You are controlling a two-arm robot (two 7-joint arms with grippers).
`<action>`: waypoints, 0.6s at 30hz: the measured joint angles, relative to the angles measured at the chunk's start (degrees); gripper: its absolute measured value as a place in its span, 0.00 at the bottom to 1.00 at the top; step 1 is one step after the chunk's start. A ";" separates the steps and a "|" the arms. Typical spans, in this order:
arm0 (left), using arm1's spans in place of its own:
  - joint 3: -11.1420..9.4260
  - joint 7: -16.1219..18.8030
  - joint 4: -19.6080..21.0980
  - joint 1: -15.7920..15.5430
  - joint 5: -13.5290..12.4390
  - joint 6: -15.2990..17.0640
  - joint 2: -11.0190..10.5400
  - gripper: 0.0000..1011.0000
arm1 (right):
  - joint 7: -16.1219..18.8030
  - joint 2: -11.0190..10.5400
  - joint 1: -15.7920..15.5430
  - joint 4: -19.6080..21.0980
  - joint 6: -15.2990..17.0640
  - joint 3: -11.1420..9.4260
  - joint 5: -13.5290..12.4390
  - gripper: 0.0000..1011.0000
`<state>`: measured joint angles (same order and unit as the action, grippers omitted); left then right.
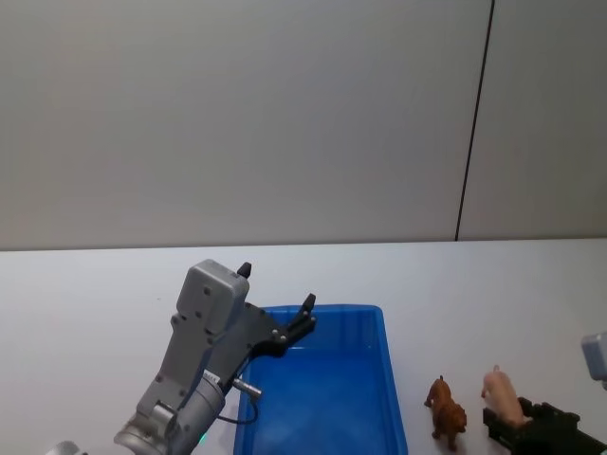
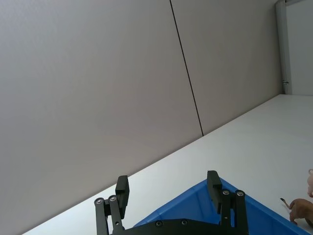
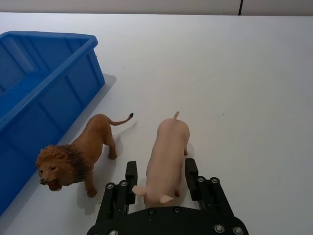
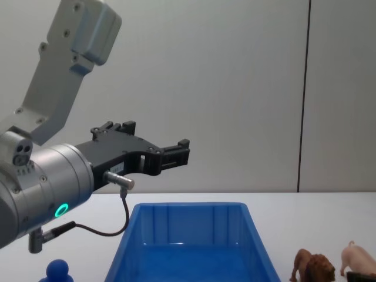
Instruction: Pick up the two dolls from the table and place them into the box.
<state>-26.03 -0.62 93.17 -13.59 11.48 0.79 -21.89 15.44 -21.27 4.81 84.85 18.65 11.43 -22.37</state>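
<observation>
**Two dolls on the surface, right jaws astride the pig**

Both animal dolls you are after stand on the white surface [image 3: 244, 73], to the right of the box [image 3: 49, 98]. The pale pink pig [image 3: 166, 156] is upright on its feet. The brown maned lion [image 3: 78, 156] stands just beside it, between the pig and the box's right wall. The two animals face the same way, side by side, close but apart.

Your right gripper [image 3: 161, 165] sits low at the pig's head end. Its jaws are spread, one black finger on each side of the pig's body. A slim gap shows between the pig and the finger on the lion's side. The other finger is right against the pig's flank, though you cannot tell whether it touches.

Your left gripper [image 2: 167, 178] hangs in the air, high above the left part of the box as the chest view has it. Its jaws are wide apart with nothing between them.

A dark blue round-headed figure [image 4: 57, 271] stands on the surface to the left of the box.
</observation>
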 joint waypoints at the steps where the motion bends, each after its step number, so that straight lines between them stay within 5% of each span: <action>1: 0.00 0.00 0.00 0.00 0.00 0.00 0.00 0.99 | 0.00 0.03 0.06 -0.07 0.00 0.01 -0.02 0.61; 9: 0.00 0.00 0.00 0.00 0.00 0.00 0.00 0.99 | -0.19 0.36 0.63 -0.48 -0.70 0.11 0.08 0.37; 18: 0.00 0.00 0.00 0.00 0.00 0.00 0.00 0.99 | -0.01 0.54 1.53 0.24 -3.53 0.18 1.65 0.36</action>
<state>-26.02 -0.63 93.17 -13.59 11.48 0.80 -21.89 15.44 -20.73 6.34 85.09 15.12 11.61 -20.72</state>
